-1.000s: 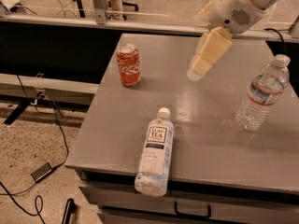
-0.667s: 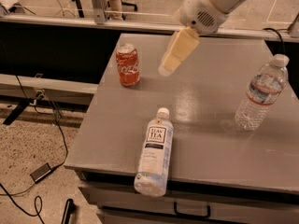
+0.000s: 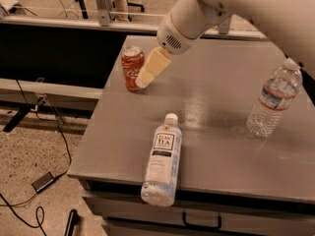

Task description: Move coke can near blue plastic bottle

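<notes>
- Where gripper (image 3: 143,81) hangs just right of can (image 3: 132,67), far-left on table (image 3: 221,97), whether it is spread or closed cannot be told.
- Blue bottle (image 3: 161,163): lying at front edge, base overhanging, well apart from can.
- Risk: sideways nudge could topple can off left edge.

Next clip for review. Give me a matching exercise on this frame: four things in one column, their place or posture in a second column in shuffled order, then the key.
Things:
1. coke can
2. blue plastic bottle
3. water bottle
4. gripper

Places:
A. lying on its side at the front edge of the table
B. upright on the right side of the table
C. slanted above the table, close beside the can
D. upright near the table's back left corner

Pairs: 1-D, 2-A, 3-B, 4-C
</notes>
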You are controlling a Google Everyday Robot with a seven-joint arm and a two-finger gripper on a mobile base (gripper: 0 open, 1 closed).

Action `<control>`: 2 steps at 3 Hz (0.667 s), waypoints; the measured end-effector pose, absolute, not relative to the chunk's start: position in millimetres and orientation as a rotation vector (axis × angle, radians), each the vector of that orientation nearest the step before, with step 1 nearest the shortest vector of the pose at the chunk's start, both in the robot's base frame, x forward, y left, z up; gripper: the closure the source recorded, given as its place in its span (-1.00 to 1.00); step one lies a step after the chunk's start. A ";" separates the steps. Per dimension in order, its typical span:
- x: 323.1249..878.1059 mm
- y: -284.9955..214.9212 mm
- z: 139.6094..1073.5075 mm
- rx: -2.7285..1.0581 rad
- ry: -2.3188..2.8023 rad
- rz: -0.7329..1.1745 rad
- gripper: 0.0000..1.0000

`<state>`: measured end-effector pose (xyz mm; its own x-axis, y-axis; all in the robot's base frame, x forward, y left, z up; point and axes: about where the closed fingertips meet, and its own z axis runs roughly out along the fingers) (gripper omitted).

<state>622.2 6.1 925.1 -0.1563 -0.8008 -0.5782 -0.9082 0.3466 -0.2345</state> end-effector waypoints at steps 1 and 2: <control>635.7 20.4 904.9 -1.414 2.012 0.250 -1.00; 646.4 34.4 892.7 -1.351 2.014 0.321 -1.00</control>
<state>646.4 34.4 892.7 -0.2284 -0.7195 -0.6559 -0.8878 0.4305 -0.1630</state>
